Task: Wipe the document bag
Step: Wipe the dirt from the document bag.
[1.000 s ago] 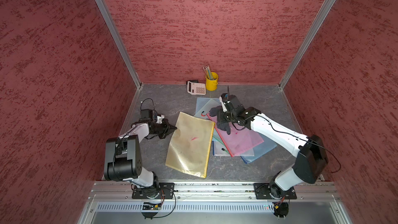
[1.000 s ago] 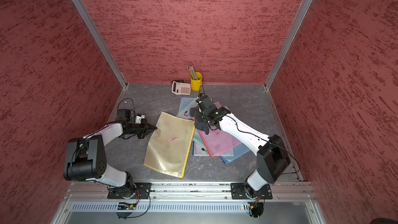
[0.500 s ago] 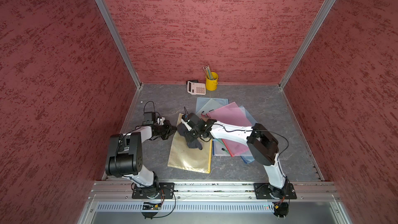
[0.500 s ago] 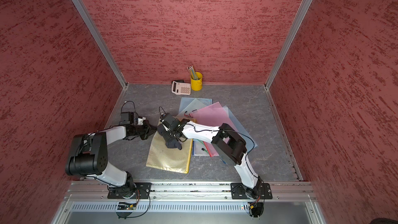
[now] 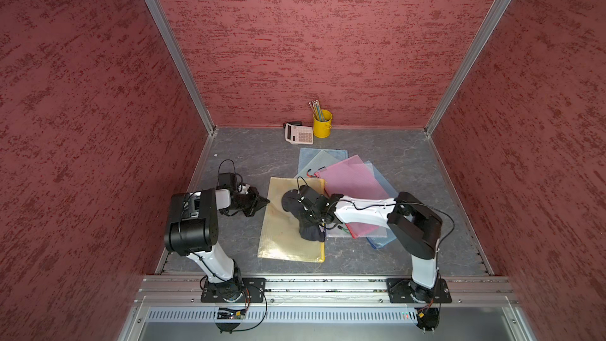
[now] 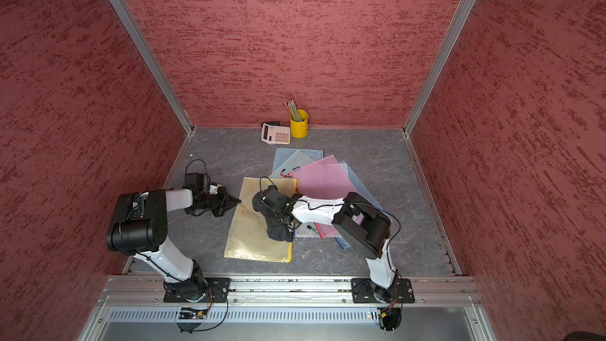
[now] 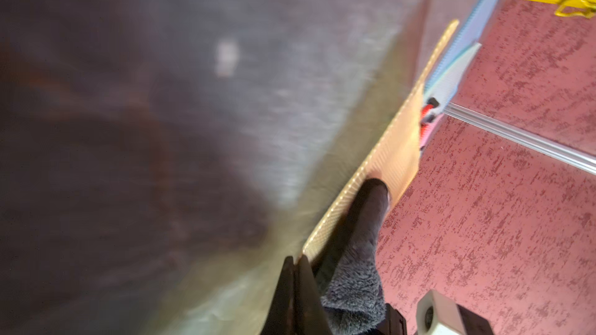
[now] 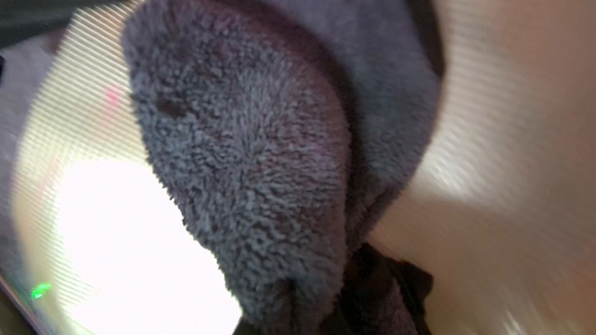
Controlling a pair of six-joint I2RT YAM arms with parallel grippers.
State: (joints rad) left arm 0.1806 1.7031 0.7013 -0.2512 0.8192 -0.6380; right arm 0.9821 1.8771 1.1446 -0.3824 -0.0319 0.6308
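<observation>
The yellow document bag [image 5: 282, 241] [image 6: 252, 244] lies flat on the grey table, left of centre in both top views. A dark grey fluffy cloth [image 5: 290, 203] [image 6: 275, 229] rests on its upper right part. My right gripper [image 5: 306, 208] [image 6: 273, 206] is shut on this cloth, which hides its fingertips. The cloth [image 8: 245, 124] fills the right wrist view, with the bag [image 8: 500, 91] blurred behind it. My left gripper [image 5: 267, 201] [image 6: 238, 201] [image 7: 295, 259] is shut, its tips at the bag's [image 7: 400, 156] left edge. Just beyond those tips lies the cloth [image 7: 358, 272].
Pink [image 5: 351, 182], blue [image 5: 380, 241] and pale bags [image 5: 314, 159] overlap to the right of the yellow bag, partly under my right arm. A calculator [image 5: 299, 133] and a yellow pencil cup [image 5: 322, 124] stand at the back wall. Red walls close in three sides.
My right arm has swung left with the cloth, from above the pink bags onto the yellow bag. My left gripper has moved down at the bag's left edge.
</observation>
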